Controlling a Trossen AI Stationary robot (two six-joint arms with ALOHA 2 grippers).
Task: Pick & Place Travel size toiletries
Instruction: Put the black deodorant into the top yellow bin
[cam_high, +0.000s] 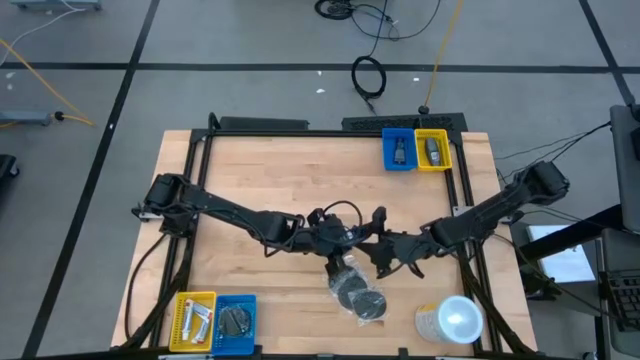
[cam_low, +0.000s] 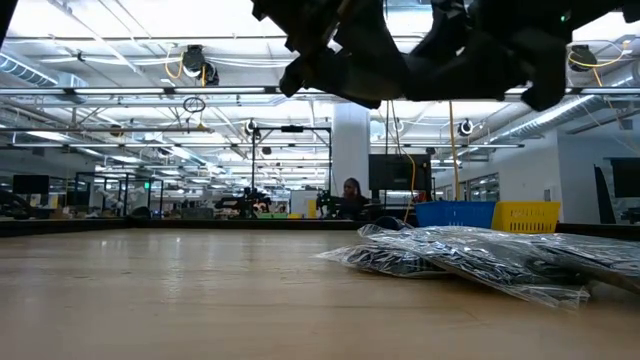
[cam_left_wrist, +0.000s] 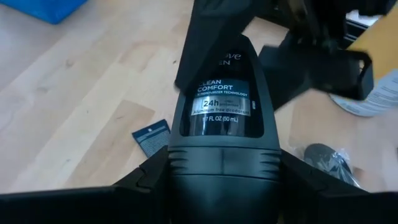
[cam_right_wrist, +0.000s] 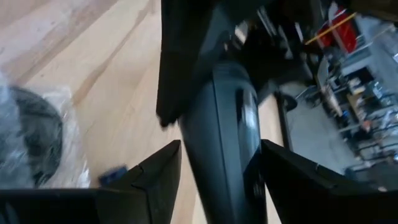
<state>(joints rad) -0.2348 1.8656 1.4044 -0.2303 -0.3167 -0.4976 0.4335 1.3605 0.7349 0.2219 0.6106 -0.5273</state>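
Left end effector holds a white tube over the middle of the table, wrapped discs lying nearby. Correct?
Not quite: the left end effector holds a dark grey bottle, not a white tube, as the left wrist view shows. It is over the middle of the table, wrapped discs nearby.

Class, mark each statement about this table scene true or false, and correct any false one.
1. The left hand holds a small dark bottle. True.
2. The two hands meet above the middle of the table. True; the right hand is next to the left.
3. The blue bin and yellow bin at the far edge stand apart. False: they touch side by side.
4. The white-lidded cup stands at the far left corner. False: it is near the front right corner.
5. The wrapped dark discs lie on the bare table. True.
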